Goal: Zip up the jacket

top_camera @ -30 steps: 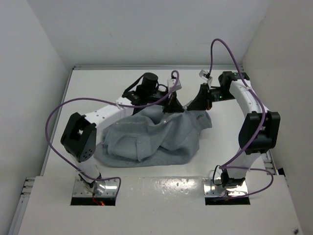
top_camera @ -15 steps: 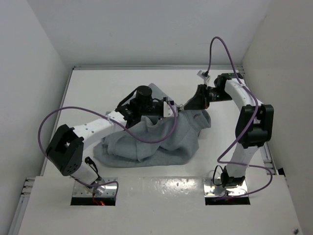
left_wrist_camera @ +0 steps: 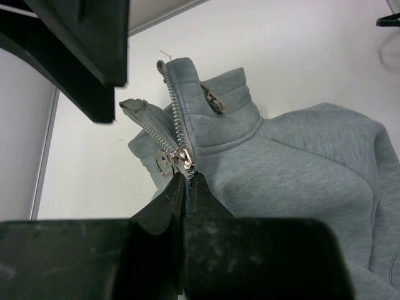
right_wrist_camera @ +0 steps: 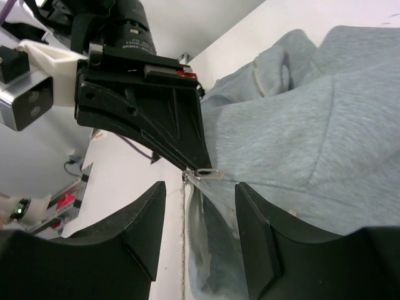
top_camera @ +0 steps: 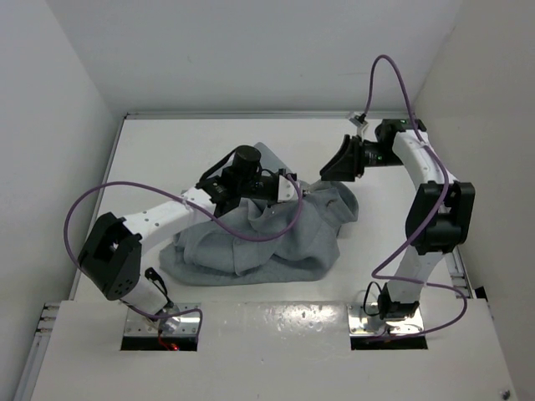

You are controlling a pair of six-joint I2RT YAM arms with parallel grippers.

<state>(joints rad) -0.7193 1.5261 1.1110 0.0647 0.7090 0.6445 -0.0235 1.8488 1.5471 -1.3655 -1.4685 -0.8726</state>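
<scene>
The light grey jacket (top_camera: 276, 242) lies crumpled mid-table, collar toward the far right. In the left wrist view its collar (left_wrist_camera: 215, 119) stands up, with the zipper teeth parted above the metal slider (left_wrist_camera: 181, 156). My left gripper (left_wrist_camera: 187, 178) is shut on the zipper line just below the slider, and it also shows in the top view (top_camera: 294, 190). My right gripper (right_wrist_camera: 200, 206) is open, its fingers (right_wrist_camera: 134, 231) on either side of the loose collar edge and zipper tape without touching. It hovers just behind the collar (top_camera: 328, 173).
White enclosure walls stand close on the left, the back and the right. Purple cables loop over both arms (top_camera: 125, 192). Bare white table surface (top_camera: 184, 142) shows behind and to the left of the jacket.
The left arm's elbow swung left and down while its gripper stayed at the zipper. The right gripper moved a little up and back.
</scene>
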